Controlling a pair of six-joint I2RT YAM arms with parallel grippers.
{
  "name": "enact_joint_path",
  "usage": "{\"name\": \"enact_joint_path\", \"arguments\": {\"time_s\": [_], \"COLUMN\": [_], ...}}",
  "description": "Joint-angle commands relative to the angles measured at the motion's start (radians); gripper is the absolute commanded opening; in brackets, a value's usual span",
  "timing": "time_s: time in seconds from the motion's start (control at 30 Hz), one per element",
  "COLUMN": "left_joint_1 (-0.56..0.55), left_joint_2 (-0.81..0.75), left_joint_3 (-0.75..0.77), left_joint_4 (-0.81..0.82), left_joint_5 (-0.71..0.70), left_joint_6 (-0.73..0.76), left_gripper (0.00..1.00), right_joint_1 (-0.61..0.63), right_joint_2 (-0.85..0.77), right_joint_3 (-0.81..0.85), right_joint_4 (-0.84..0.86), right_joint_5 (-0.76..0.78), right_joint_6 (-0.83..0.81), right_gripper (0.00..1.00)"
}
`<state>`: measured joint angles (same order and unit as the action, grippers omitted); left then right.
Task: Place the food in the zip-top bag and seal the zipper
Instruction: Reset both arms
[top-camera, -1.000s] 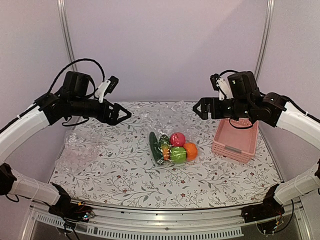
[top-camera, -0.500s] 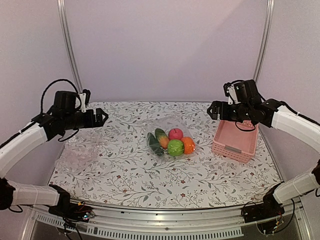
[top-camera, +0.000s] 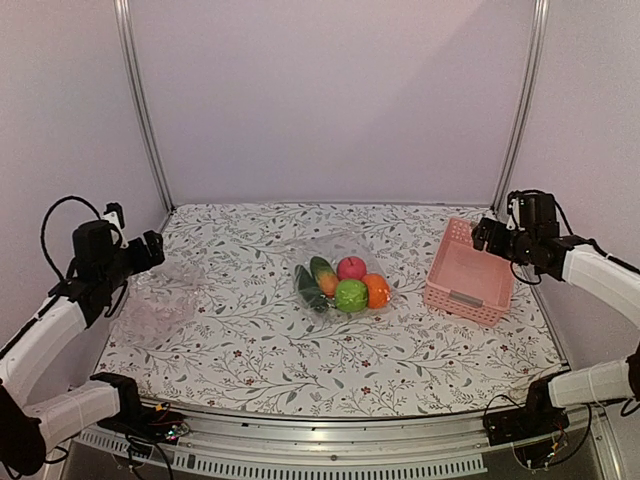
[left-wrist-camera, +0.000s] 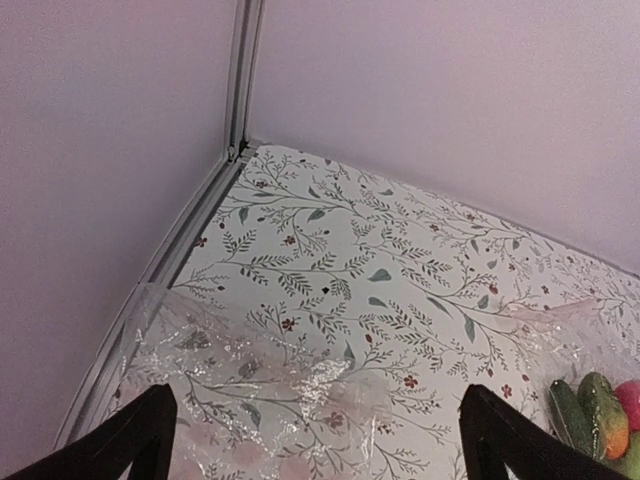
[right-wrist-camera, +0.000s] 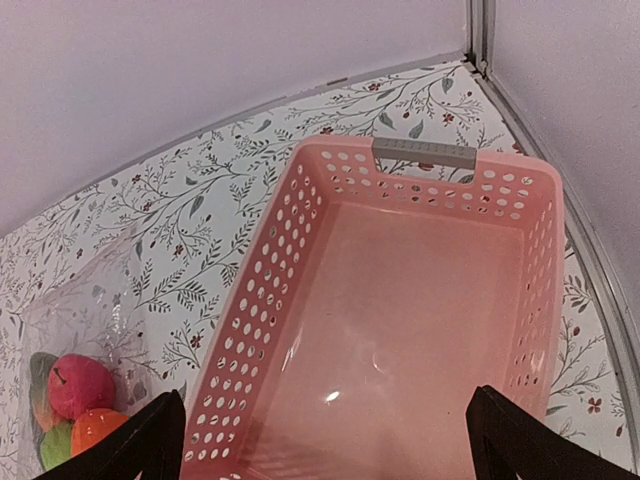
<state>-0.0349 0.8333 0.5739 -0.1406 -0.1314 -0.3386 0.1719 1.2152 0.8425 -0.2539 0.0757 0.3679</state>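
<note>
The food lies bunched at the table's middle inside the zip-top bag (top-camera: 333, 250): cucumber (top-camera: 305, 287), mango (top-camera: 324, 277), red apple (top-camera: 351, 267), green apple (top-camera: 351, 296) and orange (top-camera: 377, 290). I cannot make out the zipper strip. My left gripper (top-camera: 152, 250) hangs open at the far left over hazy film (left-wrist-camera: 250, 400), its jaws (left-wrist-camera: 315, 450) wide with nothing between them. My right gripper (top-camera: 480, 236) is open at the far right, above the pink basket (right-wrist-camera: 270, 270), and its jaws (right-wrist-camera: 325, 450) hold nothing. The right wrist view catches the red apple (right-wrist-camera: 80, 385) at its lower left.
A crumpled sheet of whitish clear film (top-camera: 160, 300) lies at the left edge of the flowered table. The pink slatted basket (top-camera: 440, 285) stands at the right with nothing in it. Metal frame posts (top-camera: 140, 100) rise at both back corners.
Both arms have drawn back from above the table's middle to its left and right sides. The bag with the food has shifted slightly and now lies still.
</note>
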Motion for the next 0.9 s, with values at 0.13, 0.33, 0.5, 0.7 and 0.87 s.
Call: {"name": "enact_joint_path", "arguments": {"time_s": [0.13, 0.33, 0.5, 0.7, 0.87], "left_joint_1": [0.009, 0.001, -0.003, -0.006, -0.024], "left_joint_2": [0.013, 0.017, 0.015, 0.016, 0.005], "left_joint_3": [-0.176, -0.285, -0.32, -0.328, -0.334], "left_joint_4": [0.356, 0.525, 0.573, 0.57, 0.571], "left_joint_5": [-0.008, -0.003, 0.011, -0.004, -0.024], "left_joint_6": [0.119, 0.186, 0.188, 0.2, 0.205], "left_gripper": [0.99, 1.0, 1.0, 0.99, 1.0], "right_joint_1": [-0.018, -0.018, -0.018, -0.019, -0.018], "right_joint_2": [-0.144, -0.171, -0.17, -0.187, -0.187], "right_joint_3": [-0.214, -0.378, -0.429, -0.45, -0.45], "right_joint_4": [0.335, 0.567, 0.636, 0.662, 0.665], "right_joint_5": [0.12, 0.16, 0.16, 0.171, 0.165], "right_joint_6": [-0.122, -0.176, -0.198, -0.197, -0.199], "right_gripper": [0.99, 0.99, 0.99, 0.99, 0.99]}}
